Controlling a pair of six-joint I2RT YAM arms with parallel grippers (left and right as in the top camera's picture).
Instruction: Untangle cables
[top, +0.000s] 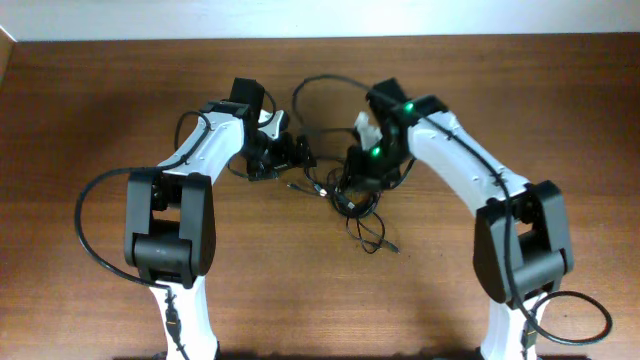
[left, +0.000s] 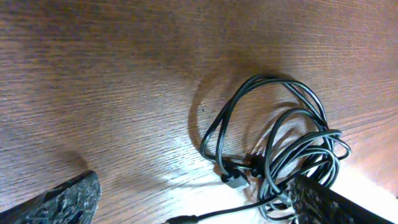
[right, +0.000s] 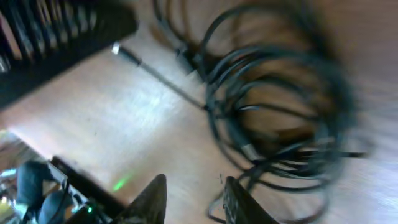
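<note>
On my left, the left pincer (left: 196, 186) hangs low over the desk (left: 93, 74) with its fingers spread wide and nothing between them; one finger sits just beside the edge of the bundle. From overhead, a loose end with a plug tip (top: 295, 186) lies on the wood between the two arms, free of the heap. The cables (left: 273, 155) lie mid-desk in one heap of overlapping loops, with a tight crossing low in the coil, and a few slack loops trail toward me from the main heap.

On my right, the right pincer (right: 196, 199) is over the far side of the same heap, its fingers close with a narrow gap. The wrist picture is blurred, so I cannot tell whether a strand is caught there.

I judge the job barely begun: two ends are out, no cable is laid apart, and the knot itself is all left to do.
</note>
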